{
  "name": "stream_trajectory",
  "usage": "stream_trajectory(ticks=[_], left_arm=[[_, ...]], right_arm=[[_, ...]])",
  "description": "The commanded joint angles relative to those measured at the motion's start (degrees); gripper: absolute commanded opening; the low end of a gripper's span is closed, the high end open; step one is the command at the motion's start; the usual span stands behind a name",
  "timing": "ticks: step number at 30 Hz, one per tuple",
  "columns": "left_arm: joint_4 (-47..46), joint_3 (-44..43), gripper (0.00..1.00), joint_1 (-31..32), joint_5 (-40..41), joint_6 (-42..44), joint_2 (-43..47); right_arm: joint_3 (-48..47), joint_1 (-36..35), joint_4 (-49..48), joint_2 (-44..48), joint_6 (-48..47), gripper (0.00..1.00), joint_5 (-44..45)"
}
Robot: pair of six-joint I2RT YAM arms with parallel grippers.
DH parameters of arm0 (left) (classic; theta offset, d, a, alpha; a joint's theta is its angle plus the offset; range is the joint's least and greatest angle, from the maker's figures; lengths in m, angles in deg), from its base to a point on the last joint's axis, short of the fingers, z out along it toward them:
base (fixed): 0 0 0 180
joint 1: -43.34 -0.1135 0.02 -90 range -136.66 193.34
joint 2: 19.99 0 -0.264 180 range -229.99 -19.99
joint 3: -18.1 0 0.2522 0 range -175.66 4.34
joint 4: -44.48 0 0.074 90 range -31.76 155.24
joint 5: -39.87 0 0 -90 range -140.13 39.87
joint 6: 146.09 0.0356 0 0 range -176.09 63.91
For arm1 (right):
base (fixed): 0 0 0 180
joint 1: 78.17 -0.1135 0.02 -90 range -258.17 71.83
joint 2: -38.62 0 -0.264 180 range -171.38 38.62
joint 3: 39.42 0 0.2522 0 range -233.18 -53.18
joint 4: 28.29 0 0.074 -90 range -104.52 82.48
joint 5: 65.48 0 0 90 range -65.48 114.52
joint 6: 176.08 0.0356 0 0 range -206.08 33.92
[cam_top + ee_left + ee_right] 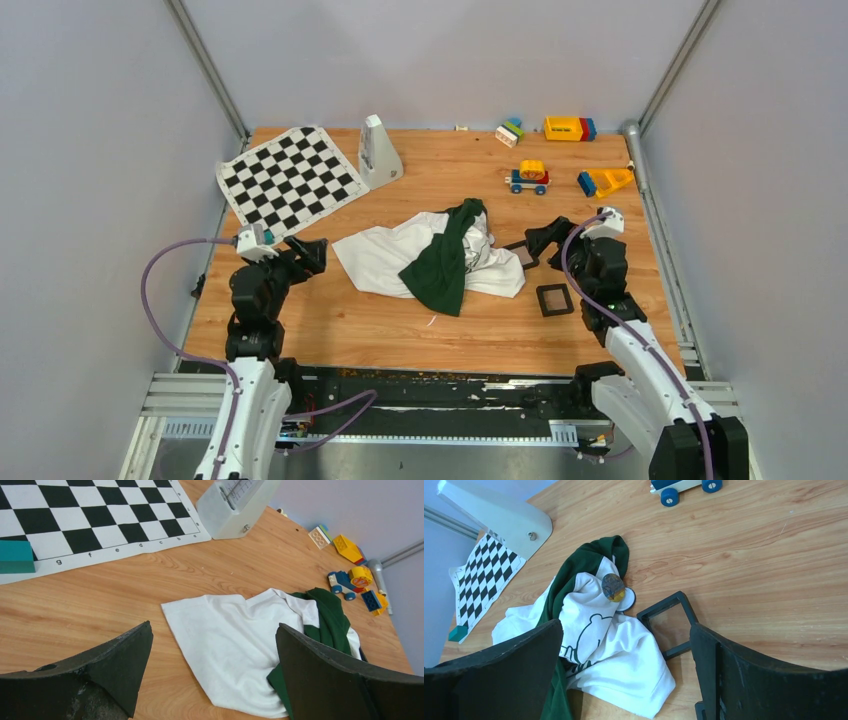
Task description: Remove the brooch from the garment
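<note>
The garment (430,255), a white T-shirt with dark green sleeves, lies crumpled mid-table; it also shows in the left wrist view (230,640) and the right wrist view (624,655). The brooch (613,587), a small round yellowish-gold piece, sits on the shirt's upper fold near the collar. My left gripper (315,252) is open and empty, left of the shirt, with nothing between its fingers (214,627). My right gripper (540,238) is open and empty just right of the shirt, above its white edge (626,625).
One black square tray (555,299) lies right of the shirt; another black frame (659,605) touches the shirt's edge. A chequered mat (290,178), a white wedge-shaped object (378,152), a toy car (527,177) and toy blocks (569,128) stand at the back.
</note>
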Motion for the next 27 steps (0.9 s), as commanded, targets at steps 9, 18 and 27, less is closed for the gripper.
stream_trajectory(ticks=[9,18,27], left_arm=[[-18.3,1.6,0.98,0.7,-17.1,1.5,-10.9],[-18.1,-7.5,0.90,17.3,-15.7,10.1,-31.0],[-13.9,-16.7,0.78,26.0,-17.2,14.0,-49.4]], right_arm=[[-3.1,-3.8,-3.9,-7.2,-1.7,0.98,-6.8],[-6.9,-14.6,-7.9,-19.2,-3.1,0.86,-8.2],[-8.7,-17.6,-9.3,-24.1,-2.6,0.81,-9.0]])
